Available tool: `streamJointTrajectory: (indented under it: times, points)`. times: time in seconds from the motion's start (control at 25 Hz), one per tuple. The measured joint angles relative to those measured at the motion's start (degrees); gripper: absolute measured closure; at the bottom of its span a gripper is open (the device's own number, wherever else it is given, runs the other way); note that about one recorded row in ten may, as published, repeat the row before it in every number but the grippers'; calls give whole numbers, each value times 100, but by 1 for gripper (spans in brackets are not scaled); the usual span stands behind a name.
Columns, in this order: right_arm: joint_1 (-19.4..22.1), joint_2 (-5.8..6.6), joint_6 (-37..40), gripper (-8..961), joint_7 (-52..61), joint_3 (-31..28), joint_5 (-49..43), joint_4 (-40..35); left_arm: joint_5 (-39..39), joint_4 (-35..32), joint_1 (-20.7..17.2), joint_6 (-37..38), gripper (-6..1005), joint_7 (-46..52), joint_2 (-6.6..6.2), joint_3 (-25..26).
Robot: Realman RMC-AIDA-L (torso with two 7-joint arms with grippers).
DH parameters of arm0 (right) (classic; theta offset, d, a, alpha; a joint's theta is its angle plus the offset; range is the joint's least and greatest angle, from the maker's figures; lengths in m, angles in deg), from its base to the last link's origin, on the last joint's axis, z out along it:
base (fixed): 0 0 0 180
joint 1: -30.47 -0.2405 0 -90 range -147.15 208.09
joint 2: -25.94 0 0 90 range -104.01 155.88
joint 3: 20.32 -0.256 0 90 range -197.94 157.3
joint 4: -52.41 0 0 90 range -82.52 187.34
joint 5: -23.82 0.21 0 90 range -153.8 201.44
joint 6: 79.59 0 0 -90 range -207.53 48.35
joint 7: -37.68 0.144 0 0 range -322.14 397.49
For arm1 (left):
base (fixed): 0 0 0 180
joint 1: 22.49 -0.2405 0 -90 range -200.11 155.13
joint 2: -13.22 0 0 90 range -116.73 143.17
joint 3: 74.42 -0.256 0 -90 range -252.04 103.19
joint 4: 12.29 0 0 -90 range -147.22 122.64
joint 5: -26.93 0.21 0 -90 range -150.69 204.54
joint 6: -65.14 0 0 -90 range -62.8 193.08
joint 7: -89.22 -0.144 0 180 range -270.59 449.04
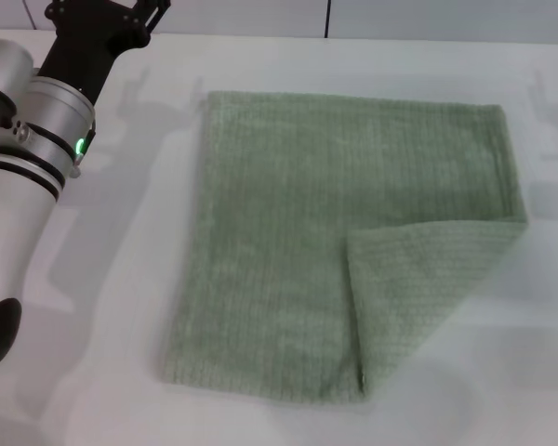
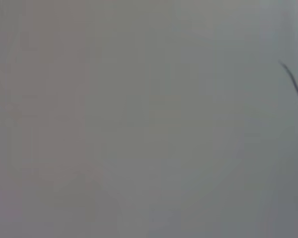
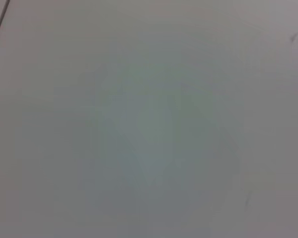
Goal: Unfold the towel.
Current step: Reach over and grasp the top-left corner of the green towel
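A: One towel (image 1: 298,251) only, flat on the white table (image 1: 112,279), mid-field, a little right of centre. Near-right corner doubled back over the top, making a triangular flap (image 1: 418,288) with the ribbed underside up.

B: Step in hand?

A: Probably the approach, before any grasp. Nothing touching the cloth. Left arm (image 1: 37,149) raised at the far left, well apart from the towel; left gripper (image 1: 139,14) cut off at the picture's upper edge, jaws open. Right gripper nowhere in the head view. Both wrist views blank grey, no fingers, no cloth.

B: Next move?

A: By best guess, pinch the flap's free corner, which points toward the towel's middle, taking the top layer alone, then lift low and carry it out toward the near right until the fold opens. Right side closer, so likely right-arm work, though not certain. Terry likely to cling to itself; a slow drag safer than a snatch, or the whole towel may slide.

B: Count?

A: One towel, one fold, one arm showing.
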Motion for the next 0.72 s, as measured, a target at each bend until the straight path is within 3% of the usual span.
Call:
streamJointTrajectory:
  times: [0.72]
  points:
    - [92, -41, 4, 232, 48, 57, 4, 27, 19, -62, -129, -16, 172, 26, 2, -70]
